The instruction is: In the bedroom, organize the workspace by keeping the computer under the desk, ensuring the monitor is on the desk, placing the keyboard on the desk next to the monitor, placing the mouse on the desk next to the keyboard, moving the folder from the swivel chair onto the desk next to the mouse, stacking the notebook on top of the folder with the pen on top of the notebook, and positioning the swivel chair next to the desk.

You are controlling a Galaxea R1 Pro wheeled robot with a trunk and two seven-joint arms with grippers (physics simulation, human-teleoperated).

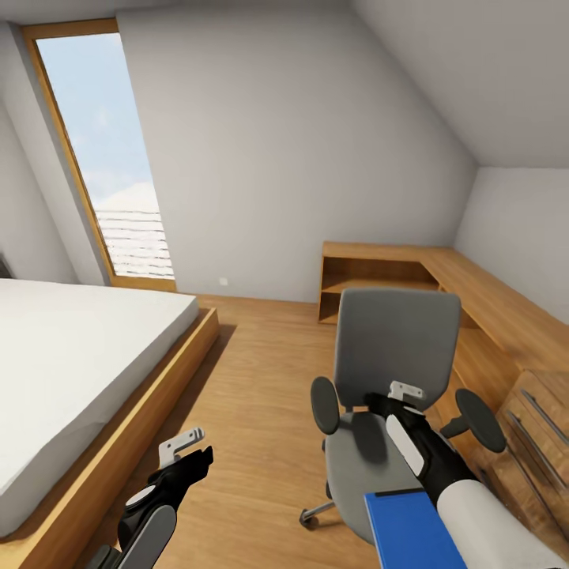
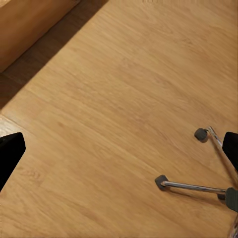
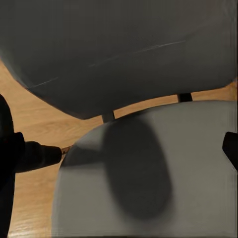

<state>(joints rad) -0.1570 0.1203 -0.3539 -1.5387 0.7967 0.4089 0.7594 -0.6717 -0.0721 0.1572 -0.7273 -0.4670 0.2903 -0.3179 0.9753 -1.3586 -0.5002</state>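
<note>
Wooden floor (image 1: 261, 379) runs from a low bed (image 1: 71, 371) to light shelving (image 1: 411, 273) under a sloping ceiling, with a tall window (image 1: 111, 158) beyond the bed. Between bed and shelving stands the chair (image 1: 395, 356), its back towards the shelving.

A blue folder (image 1: 411, 529) shows at the near edge of the chair; whether it lies flat on the seat or overhangs it cannot be told, since the right arm covers part of it. The right gripper (image 1: 378, 431) hangs over the seat, in front of the backrest; its wrist view shows bare grey seat (image 3: 163, 163) with dark fingertips (image 3: 230, 146) wide apart, so it is spread and empty. The left gripper (image 1: 190, 454) hangs over the floor on the bed side of the chair, its tips set far apart, holding nothing; chrome legs and casters (image 2: 198, 183) lie below it.

The step appears to be fetching the folder. The right gripper looks past it, towards the backrest, so it should draw back to the near edge, then pinch the thin folder at an exposed edge without rolling the chair.
</note>
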